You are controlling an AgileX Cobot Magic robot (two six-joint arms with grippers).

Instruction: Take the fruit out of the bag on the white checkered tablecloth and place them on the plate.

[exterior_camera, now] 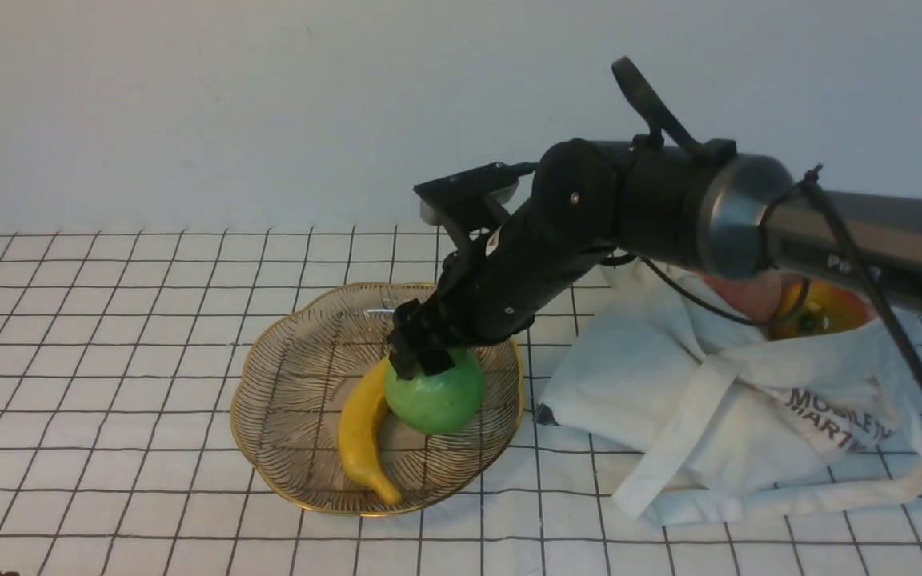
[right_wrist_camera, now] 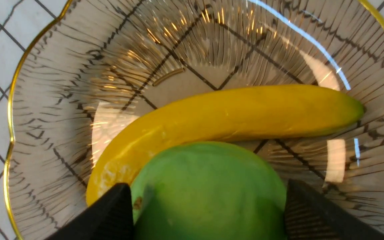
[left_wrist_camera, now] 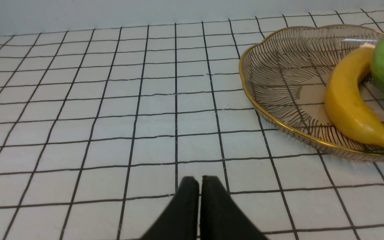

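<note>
My right gripper (exterior_camera: 421, 360) is shut on the green apple (exterior_camera: 437, 400), with one jaw on each side of it, as the right wrist view shows (right_wrist_camera: 207, 183). It holds the apple low in the plate (exterior_camera: 293, 384), against a yellow banana (exterior_camera: 361, 432). The white cloth bag (exterior_camera: 717, 400) lies to the right of the plate on the white checkered tablecloth (exterior_camera: 109, 320). A pink peach (exterior_camera: 741, 292) and an orange-yellow fruit (exterior_camera: 821, 312) show at the bag's mouth, partly hidden by the arm. My left gripper (left_wrist_camera: 200, 180) is shut and empty, low over the cloth, left of the plate (left_wrist_camera: 278, 76).
The right arm reaches from the right across the bag's far side. The bag's straps (exterior_camera: 829, 496) trail on the cloth toward the front right. A pale wall stands behind the table.
</note>
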